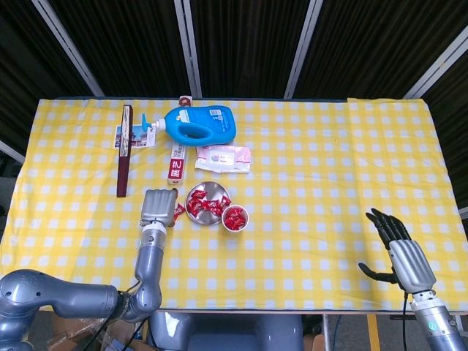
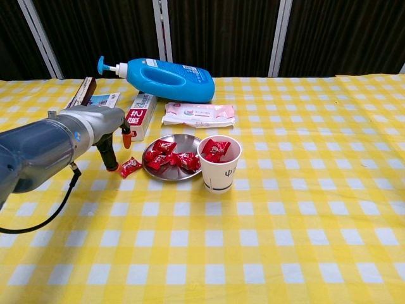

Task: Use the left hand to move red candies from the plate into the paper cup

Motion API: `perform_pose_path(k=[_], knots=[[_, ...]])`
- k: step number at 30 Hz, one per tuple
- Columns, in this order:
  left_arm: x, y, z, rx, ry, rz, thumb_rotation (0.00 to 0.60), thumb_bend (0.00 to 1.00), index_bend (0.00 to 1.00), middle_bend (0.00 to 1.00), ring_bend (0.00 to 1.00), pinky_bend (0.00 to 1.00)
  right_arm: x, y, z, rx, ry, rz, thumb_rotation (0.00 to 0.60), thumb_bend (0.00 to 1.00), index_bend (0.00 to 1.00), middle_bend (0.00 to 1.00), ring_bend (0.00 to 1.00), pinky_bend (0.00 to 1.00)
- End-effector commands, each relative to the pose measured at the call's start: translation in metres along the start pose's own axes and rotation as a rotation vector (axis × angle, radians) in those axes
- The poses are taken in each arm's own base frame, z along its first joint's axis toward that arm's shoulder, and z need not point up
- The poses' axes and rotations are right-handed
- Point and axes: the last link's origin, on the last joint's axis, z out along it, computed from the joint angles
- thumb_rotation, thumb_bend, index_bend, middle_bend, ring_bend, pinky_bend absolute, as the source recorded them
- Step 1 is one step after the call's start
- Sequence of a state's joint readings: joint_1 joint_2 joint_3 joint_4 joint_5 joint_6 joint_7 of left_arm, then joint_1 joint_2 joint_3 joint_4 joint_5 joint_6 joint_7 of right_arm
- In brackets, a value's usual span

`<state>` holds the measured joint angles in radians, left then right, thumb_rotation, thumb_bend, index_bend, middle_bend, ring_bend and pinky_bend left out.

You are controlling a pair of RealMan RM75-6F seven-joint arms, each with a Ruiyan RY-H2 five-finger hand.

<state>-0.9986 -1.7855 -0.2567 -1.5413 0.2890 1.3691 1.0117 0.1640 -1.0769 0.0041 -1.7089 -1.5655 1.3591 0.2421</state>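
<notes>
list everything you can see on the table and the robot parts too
tablecloth: one, yellow and white check, covers the table
plate: one, silver, centre left
red candies: several, red, on the plate
loose candy: one, red, on the cloth left of the plate
paper cup: one, white, right of the plate, red candies inside
detergent bottle: one, blue, lying on its side at the back
wipes pack: one, white and pink, behind the plate
small box: one, red and white, left of the wipes pack
long box: one, dark red, far left
left hand: grey, left of the plate, beside the loose candy
right hand: grey and black, fingers apart, near right edge
</notes>
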Motion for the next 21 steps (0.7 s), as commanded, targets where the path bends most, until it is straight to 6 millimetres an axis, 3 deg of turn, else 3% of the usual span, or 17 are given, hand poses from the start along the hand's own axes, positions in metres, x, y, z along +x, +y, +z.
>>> perform_pose_path(k=[1,15,21], knots=[[-0.003,0.001,0.002,0.008,-0.004,-0.004,0.6,0.33,0.36,1.0,1.0,1.0,0.0,0.0,0.0,0.0,0.0,0.0,0.6,0.28,0.0,0.0,0.0,0.0],[-0.017,0.015,0.012,0.004,-0.017,-0.007,0.6,0.35,0.39,1.0,1.0,1.0,0.0,0.0,0.0,0.0,0.0,0.002,0.6,0.28,0.0,0.0,0.0,0.0],[-0.017,0.016,0.012,-0.002,-0.004,-0.017,0.6,0.41,0.48,1.0,1.0,1.0,0.0,0.0,0.0,0.0,0.0,0.003,0.6,0.28,0.0,0.0,0.0,0.0]])
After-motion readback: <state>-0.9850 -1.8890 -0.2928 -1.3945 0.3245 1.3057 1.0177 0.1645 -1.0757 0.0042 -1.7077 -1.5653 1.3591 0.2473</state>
